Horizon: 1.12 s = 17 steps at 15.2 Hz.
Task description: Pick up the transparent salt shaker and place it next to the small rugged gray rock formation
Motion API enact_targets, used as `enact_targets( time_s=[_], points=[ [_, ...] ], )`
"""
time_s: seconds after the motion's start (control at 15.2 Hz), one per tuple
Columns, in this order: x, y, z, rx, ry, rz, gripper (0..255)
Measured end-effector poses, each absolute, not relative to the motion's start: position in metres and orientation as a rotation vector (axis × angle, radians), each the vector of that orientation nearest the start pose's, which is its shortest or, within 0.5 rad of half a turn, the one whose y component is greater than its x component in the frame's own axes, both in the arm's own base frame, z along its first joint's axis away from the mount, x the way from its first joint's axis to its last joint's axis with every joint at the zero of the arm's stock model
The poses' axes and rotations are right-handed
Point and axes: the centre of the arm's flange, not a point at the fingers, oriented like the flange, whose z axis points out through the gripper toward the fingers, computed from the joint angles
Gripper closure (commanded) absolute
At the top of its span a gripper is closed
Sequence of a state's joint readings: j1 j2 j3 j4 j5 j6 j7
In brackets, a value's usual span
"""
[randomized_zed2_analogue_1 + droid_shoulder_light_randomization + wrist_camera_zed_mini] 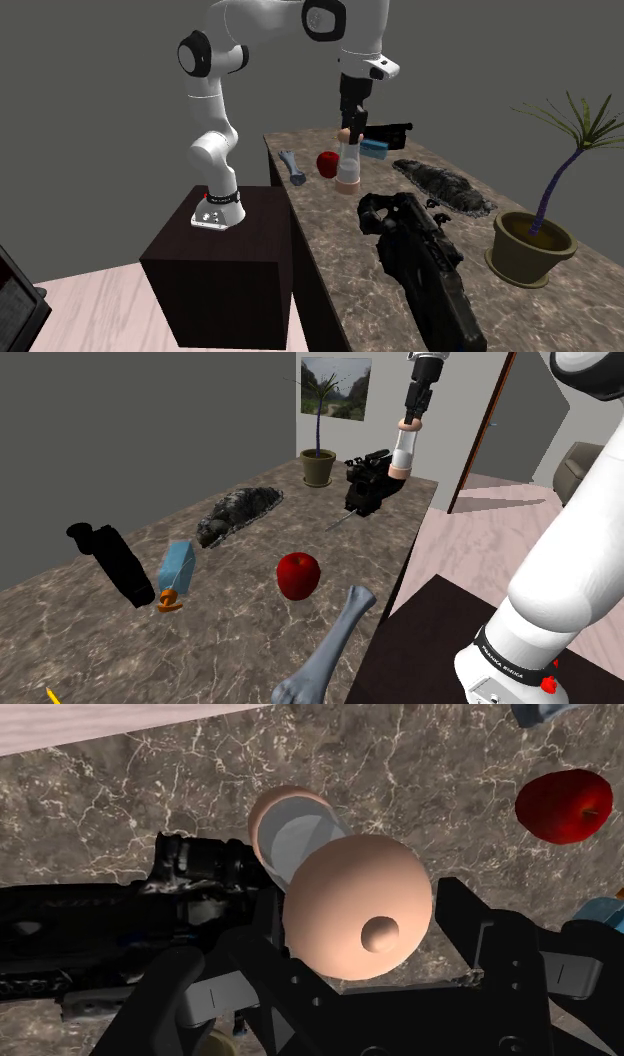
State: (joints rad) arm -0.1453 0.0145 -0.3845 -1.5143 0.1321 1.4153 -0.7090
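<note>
Here we go: the all-black two-finger gripper (pixel 409 418) is pinching the peach cap of the clear cylindrical salt shaker with peach top and base (pixel 404 449). The wrist view has a finger pressed on either side of that cap. The shaker hangs upright in the upper right of the shoulder view, over the far end of the brown marbled tabletop (pixel 230 642), just beside the black gun-shaped object (pixel 366 482). The pick looks done to me, so the carry is the step in hand. The small rugged dark-grey rock formation (pixel 238 512) lies left of centre, well apart from the shaker. Next, I'd say, it must swing across above the black object, shaker upright, and lower onto bare marble beside the rock, not on it.
</note>
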Motion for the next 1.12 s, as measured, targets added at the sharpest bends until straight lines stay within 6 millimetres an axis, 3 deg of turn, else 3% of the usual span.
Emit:
enact_targets(
  time_s=[0.26,0.4,1.12],
  points=[
    [0.475,-0.260,0.652,-2.960,-0.285,0.027,255],
    [0.484,-0.247,0.650,-2.960,-0.285,0.027,255],
    [0.553,-0.130,0.623,-2.960,-0.287,0.028,255]
  ],
)
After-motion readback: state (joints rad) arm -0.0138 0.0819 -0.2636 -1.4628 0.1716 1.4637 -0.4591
